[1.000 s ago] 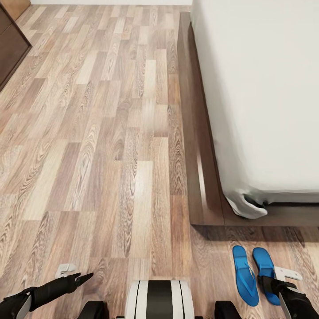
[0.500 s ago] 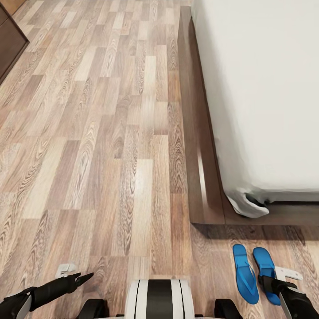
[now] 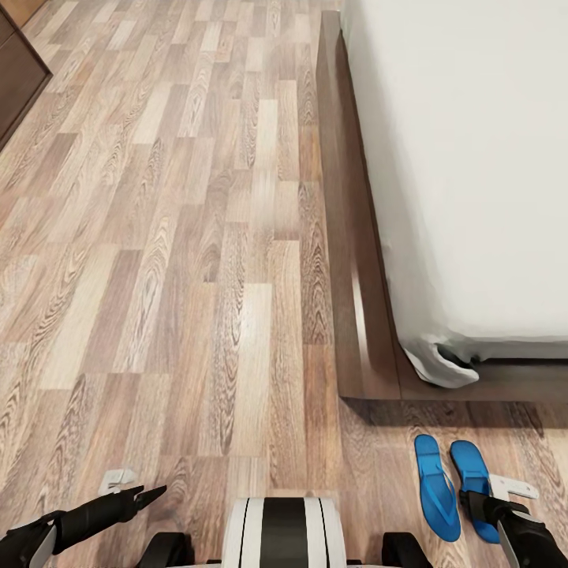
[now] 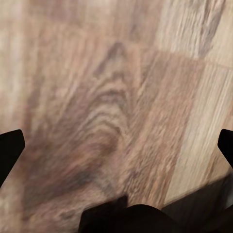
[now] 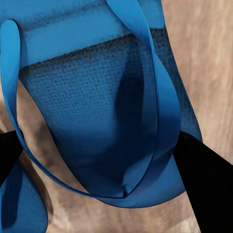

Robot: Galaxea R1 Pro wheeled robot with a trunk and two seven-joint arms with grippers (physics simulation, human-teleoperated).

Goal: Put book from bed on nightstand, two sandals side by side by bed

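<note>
1. Nothing has moved since half a second ago; the head view matches.
2. Right fingers [image 3: 478,498] sit spread over the right sandal [image 3: 473,481], one either side of its sole, gripping nothing.
3. Left fingers [image 3: 146,495] hang wide open above bare floor [image 3: 197,276], empty.
4. Both bright blue sandals, the left sandal [image 3: 436,487] included, lie side by side on the floor near the corner of the bed [image 3: 371,347].

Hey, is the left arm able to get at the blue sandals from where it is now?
Probably not. The left gripper hangs over bare floor at the robot's left, while the two sandals lie far to its right by the bed corner, with the robot's trunk between them.
</note>
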